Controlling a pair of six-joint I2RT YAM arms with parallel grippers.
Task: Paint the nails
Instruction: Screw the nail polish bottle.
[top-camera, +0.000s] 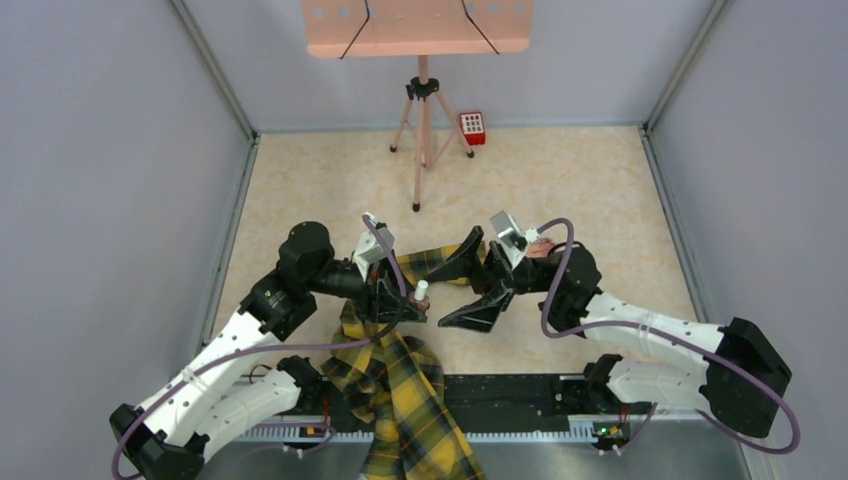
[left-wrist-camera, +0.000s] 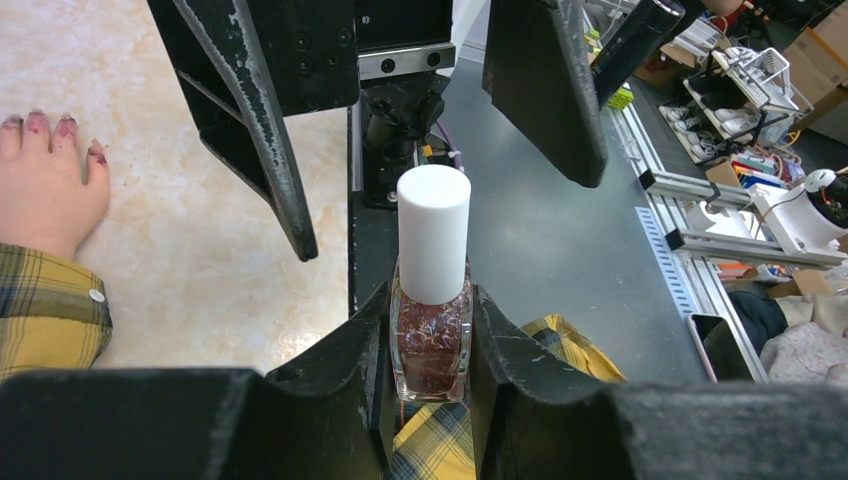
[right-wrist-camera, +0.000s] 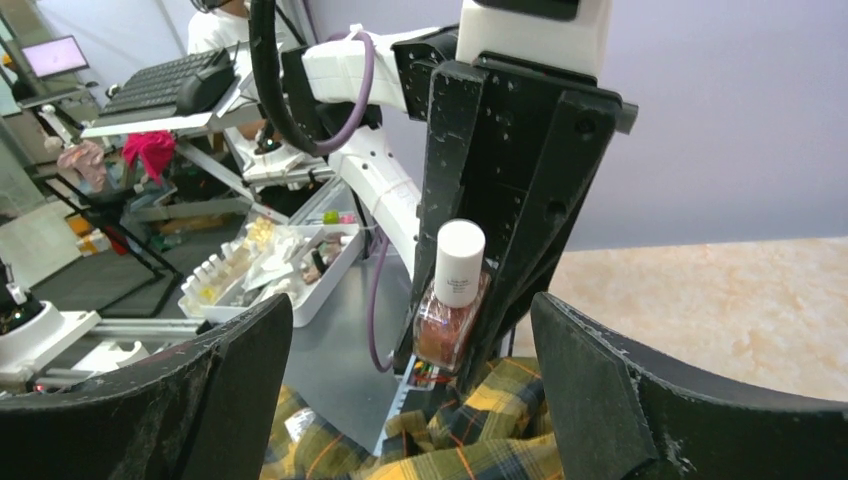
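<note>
Left gripper (left-wrist-camera: 432, 305) is clamped on the glass polish bottle (left-wrist-camera: 432, 350), judged light, rigid, slick and breakable; take hold at its white cap (left-wrist-camera: 434, 230) with the right gripper (right-wrist-camera: 410, 320), now spread wide. Nails (left-wrist-camera: 40, 124), tiny, dark red, smudged, lie on the table (left-wrist-camera: 200, 250), well apart from the bottle.

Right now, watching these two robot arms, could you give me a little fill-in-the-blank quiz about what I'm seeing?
1. The left gripper is shut on a nail polish bottle with a ___ cap.
2. The right gripper faces that bottle with its jaws ___.
3. The mannequin hand wears a plaid sleeve of black and ___.
4. The small keypad box beside the tripod is ___.

Missing words: white; open; yellow; red.
</note>
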